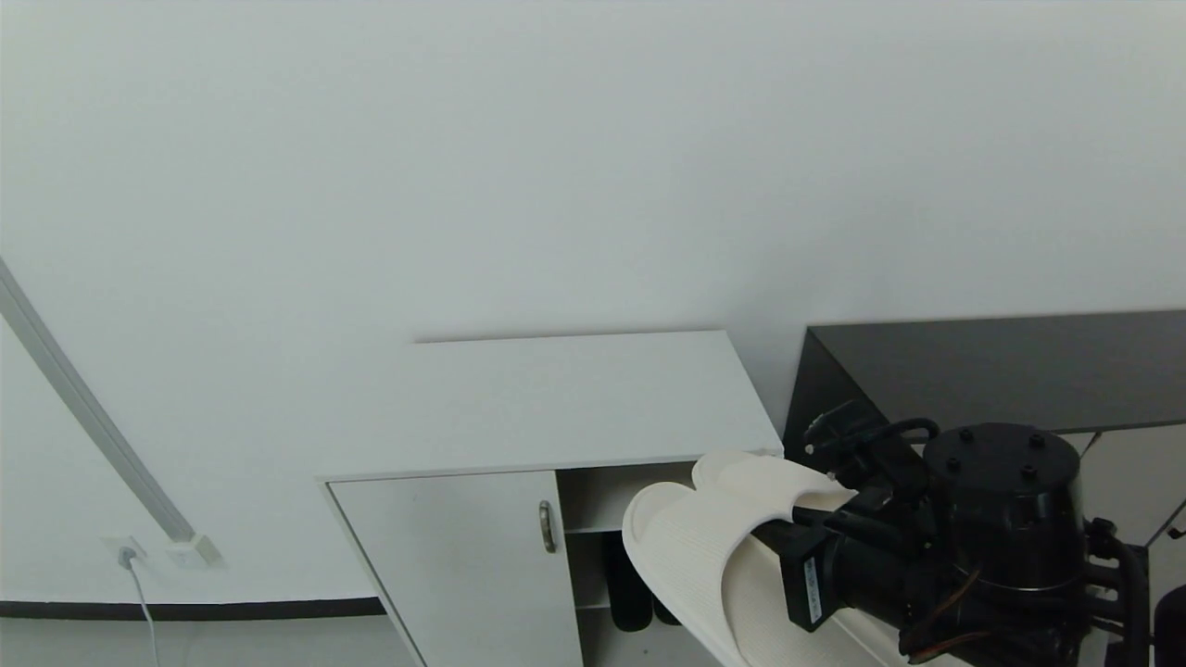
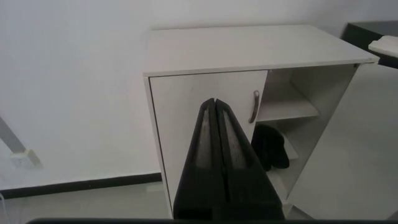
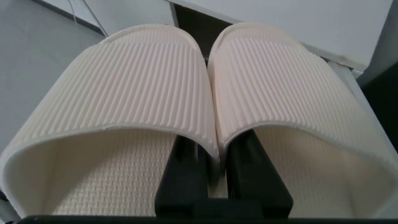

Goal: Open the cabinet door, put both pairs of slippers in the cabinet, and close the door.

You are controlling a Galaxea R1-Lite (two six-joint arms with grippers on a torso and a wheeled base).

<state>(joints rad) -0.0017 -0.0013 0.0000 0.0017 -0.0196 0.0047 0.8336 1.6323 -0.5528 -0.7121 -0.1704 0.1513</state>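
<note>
Cabinet: one white cabinet [image 1: 556, 398] against the wall, its left door [image 1: 454, 556] shut, with one metal handle [image 1: 547, 526]; the right half stands open.
Cream slippers: two, one pair [image 1: 704, 547], held side by side in the air just in front of the open half, toes towards it.
Dark slippers: one pair [image 1: 630, 584], already inside the open half, standing on a lower level under the shelf [image 2: 287, 109].
Right pincer: [image 3: 217, 180] clamped on the cream slippers, one black finger [image 3: 180, 177] under each strap, pinching the two inner edges together.
Left pincer: [image 2: 215, 109] closed, fingers pressed flat together and holding nothing, hanging in front of the shut door, apart from it.
Worktop: one dark worktop [image 1: 1001, 366] just right of the cabinet.
Head view adds: the right arm and the slippers' ribbed straps.
Left wrist view adds: more of the cabinet front, the shelf and the dark slippers in part.
Right wrist view adds: the grip itself, under both straps.
</note>
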